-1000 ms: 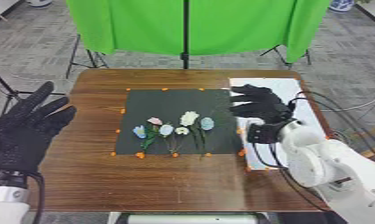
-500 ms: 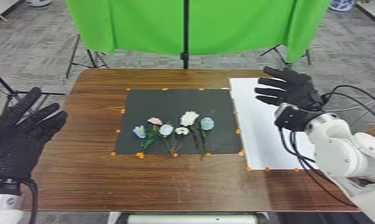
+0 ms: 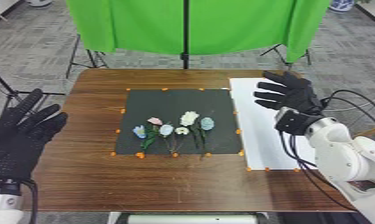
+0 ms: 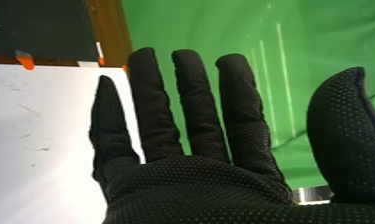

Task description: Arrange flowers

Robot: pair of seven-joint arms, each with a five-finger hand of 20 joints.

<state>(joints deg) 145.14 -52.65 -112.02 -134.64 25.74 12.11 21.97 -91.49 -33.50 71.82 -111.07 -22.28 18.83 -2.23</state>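
Head view, from my station: grey tiled floor (image 3: 32, 55) runs behind and beside the workspace, with dark stand legs (image 3: 72, 59) on it at upper left. The brown wooden table (image 3: 81, 175) takes up the middle of the frame, its grain running side to side. Green cloth (image 3: 130, 30) hangs across the top, a black pole (image 3: 185, 30) upright at its centre.

On the tabletop I log a dark square mat (image 3: 152, 102) at centre and, just beside it toward the right, a long white sheet (image 3: 268, 150).

Left hand (image 3: 15, 140): at the left edge of the frame, fingers extended and spread, holding nothing. Right hand (image 3: 294, 95): upper right, overlapping the white sheet's edge in the frame. The right wrist view gives me the right hand (image 4: 192, 185) spread, fingers straight, thumb well apart from them, nothing pinched; green cloth and white sheet lie behind it.

Flowers (image 3: 189, 118): lying in a loose group on the lower half of the mat, blooms toward the top of the frame, stems toward the bottom; white, pink and pale blue. Small orange tabs (image 3: 140, 155) dot the borders of mat and sheet.
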